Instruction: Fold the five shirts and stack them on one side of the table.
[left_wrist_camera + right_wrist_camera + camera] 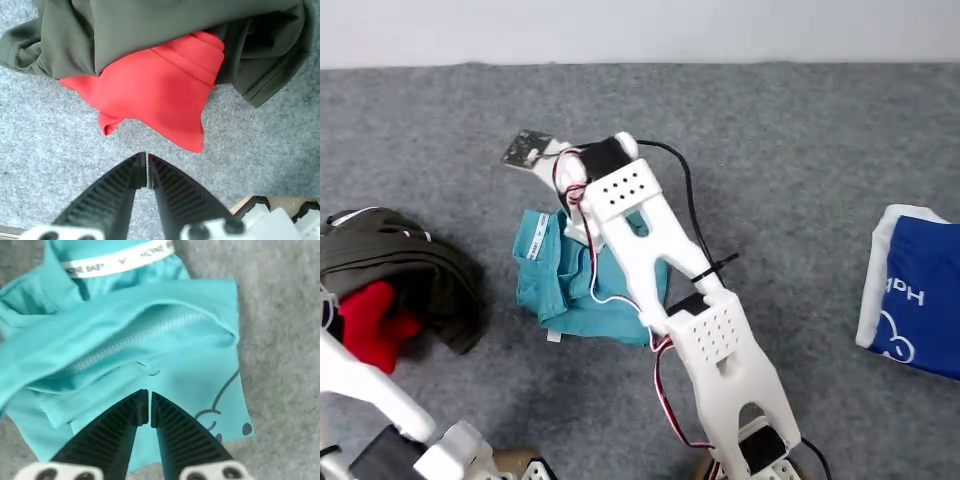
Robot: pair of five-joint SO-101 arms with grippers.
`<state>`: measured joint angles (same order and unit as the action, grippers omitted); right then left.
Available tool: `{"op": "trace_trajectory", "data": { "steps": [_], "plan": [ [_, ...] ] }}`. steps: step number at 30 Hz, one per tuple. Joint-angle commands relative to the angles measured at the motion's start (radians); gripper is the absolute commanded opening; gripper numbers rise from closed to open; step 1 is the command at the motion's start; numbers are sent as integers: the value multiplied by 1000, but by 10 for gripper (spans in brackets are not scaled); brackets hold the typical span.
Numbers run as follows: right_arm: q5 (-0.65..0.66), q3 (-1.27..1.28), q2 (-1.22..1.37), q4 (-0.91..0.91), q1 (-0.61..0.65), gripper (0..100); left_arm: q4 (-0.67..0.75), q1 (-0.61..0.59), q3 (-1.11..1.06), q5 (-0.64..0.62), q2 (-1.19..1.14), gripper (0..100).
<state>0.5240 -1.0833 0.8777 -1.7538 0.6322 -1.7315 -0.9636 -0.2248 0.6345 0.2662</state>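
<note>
— Starting nearest?
— With the left gripper (147,157): pressed shut, gripping nothing, hanging over bare table (55,125) just short of the red shirt (155,90).
— As for the red one?
— Crumpled, half tucked under the olive shirt (150,30). Heaped like that, probably waiting to be folded.
— Further out?
— On to the right gripper (148,395): likewise closed, no cloth seen between the jaws, poised above the teal shirt (165,355). Lying mid-table, partly folded, so likely the one in hand.
— Arm poses?
— For the right arm (660,260): stretched long across the teal shirt, wrist bent down. For the left arm (370,390): drawn low at the near corner.
— Farthest?
— Off to the blue shirt (920,300): folded at the table's side edge, seemingly starting the stack.
</note>
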Motion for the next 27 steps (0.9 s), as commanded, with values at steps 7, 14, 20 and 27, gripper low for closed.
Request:
{"op": "trace_trajectory", "data": {
  "steps": [7, 14, 20, 27],
  "plan": [
    [15, -18, 61, 254, 148, 9, 15, 0, -93, 3, 23, 15],
    [14, -180, 58, 265, 137, 9, 15, 2, -85, 3, 23, 15],
    [15, -308, 81, 99, 38, 10, 15, 5, -84, 3, 23, 15],
    [87, -311, 196, 87, -134, 9, 15, 6, -84, 3, 23, 15]
  ]
}}
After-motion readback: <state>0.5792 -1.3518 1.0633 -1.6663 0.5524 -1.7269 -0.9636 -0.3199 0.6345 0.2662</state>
